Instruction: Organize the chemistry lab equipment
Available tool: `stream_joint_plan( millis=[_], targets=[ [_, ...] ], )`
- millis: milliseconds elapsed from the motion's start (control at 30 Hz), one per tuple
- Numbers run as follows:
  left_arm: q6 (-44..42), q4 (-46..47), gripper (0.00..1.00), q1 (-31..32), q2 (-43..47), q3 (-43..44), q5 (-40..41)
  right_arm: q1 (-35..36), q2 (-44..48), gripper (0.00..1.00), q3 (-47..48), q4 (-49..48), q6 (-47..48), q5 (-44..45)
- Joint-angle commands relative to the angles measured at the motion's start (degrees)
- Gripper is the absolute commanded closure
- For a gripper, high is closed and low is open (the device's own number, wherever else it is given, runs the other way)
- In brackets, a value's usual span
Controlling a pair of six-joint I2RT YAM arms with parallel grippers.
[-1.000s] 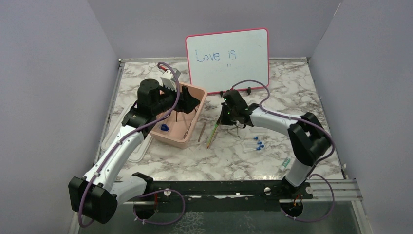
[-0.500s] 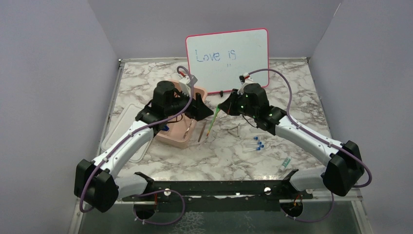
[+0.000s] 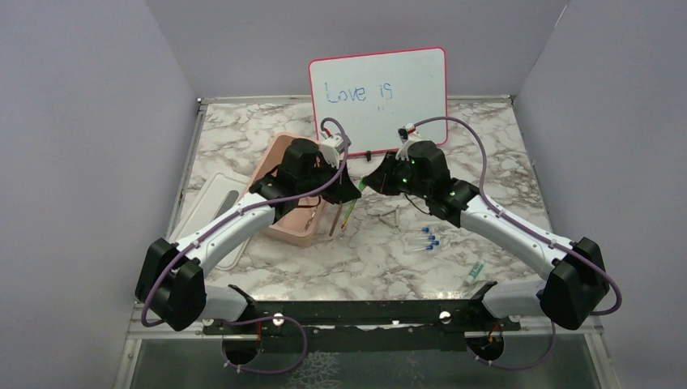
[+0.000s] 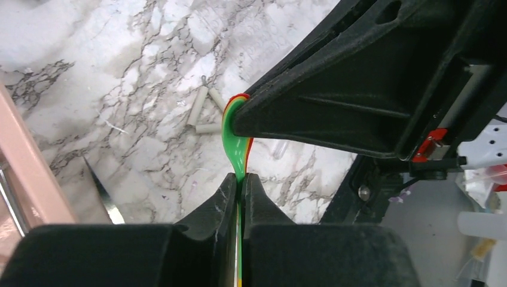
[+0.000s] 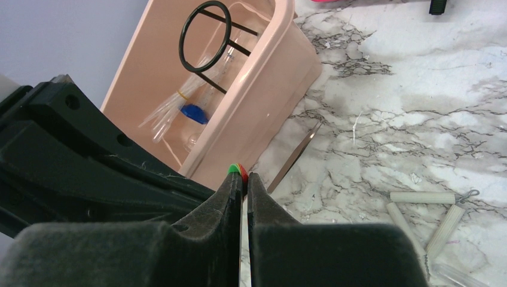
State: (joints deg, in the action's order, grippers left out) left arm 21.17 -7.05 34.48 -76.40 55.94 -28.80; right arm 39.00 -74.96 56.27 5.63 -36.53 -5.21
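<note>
The green-handled slim tool (image 4: 238, 143) hangs above the marble table, between my two grippers. In the left wrist view my left gripper (image 4: 241, 178) is shut on its green shaft, which curves up into the right gripper's finger (image 4: 359, 89). My right gripper (image 5: 241, 177) pinches the tool's green and red tip (image 5: 235, 169), its jaws a sliver apart. From above, both grippers (image 3: 348, 188) (image 3: 369, 180) meet beside the pink tub (image 3: 271, 162). The tub holds the black ring tripod (image 5: 206, 30) and a blue-capped tube (image 5: 194, 112). The thin tongs (image 3: 334, 220) lie by the tub.
Blue-capped tubes (image 3: 428, 237) lie on the table right of centre. White rods (image 5: 421, 197) lie under the right arm. The pink-framed whiteboard (image 3: 377, 93) stands at the back. A white lid (image 3: 206, 212) lies left of the tub, and a small green item (image 3: 475, 270) near the right base.
My right arm lifted the green tool off the table. My left arm swung from over the tub to meet it and closed on the tool's shaft.
</note>
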Motion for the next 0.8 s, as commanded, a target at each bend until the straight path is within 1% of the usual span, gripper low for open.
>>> stream_joint_plan(
  millis=[0,100,133,233,400,500,567,667,767],
  targets=[
    [-3.27,-3.55,1.0,0.24,1.0,2.81,6.13,0.2,1.09,0.83,0.02,-0.33,-1.17,-1.15],
    [-5.48,-6.84,1.0,0.24,2.01,4.3,9.63,0.2,1.71,0.63,0.37,0.41,-1.66,-1.12],
    [-6.43,-8.56,1.0,0.22,2.4,5.05,11.33,0.2,2.13,0.59,0.28,0.43,-1.8,-1.12],
    [-9.98,-15.5,1.0,0.16,3.48,8.2,19.3,0.2,3.73,0.53,-0.02,0.48,-1.92,-0.76],
    [-16.36,-25.97,1.0,-0.83,4.81,14.13,31.47,0.24,6.29,0.51,-1.22,1.56,-1.49,0.24],
    [-19.45,-30.24,1.0,-3.24,4.97,15.36,37.75,0.21,7.43,0.51,-3.2,1.53,-1.5,-0.11],
    [-20.75,-32.21,1.0,-5.42,4.91,14.53,42.18,0.21,7.94,0.51,-4.83,1.14,-1.88,-1.25],
    [-22.79,-32.24,1.0,-9.26,5.22,11.46,47.15,0.2,8.32,0.51,-7.51,0.01,-2.71,-3.04],
    [-24.73,-30.34,1.0,-12.33,3.63,8.39,49.51,0.21,7.89,0.51,-9.38,-0.62,-3.22,-4.48]
  ],
)
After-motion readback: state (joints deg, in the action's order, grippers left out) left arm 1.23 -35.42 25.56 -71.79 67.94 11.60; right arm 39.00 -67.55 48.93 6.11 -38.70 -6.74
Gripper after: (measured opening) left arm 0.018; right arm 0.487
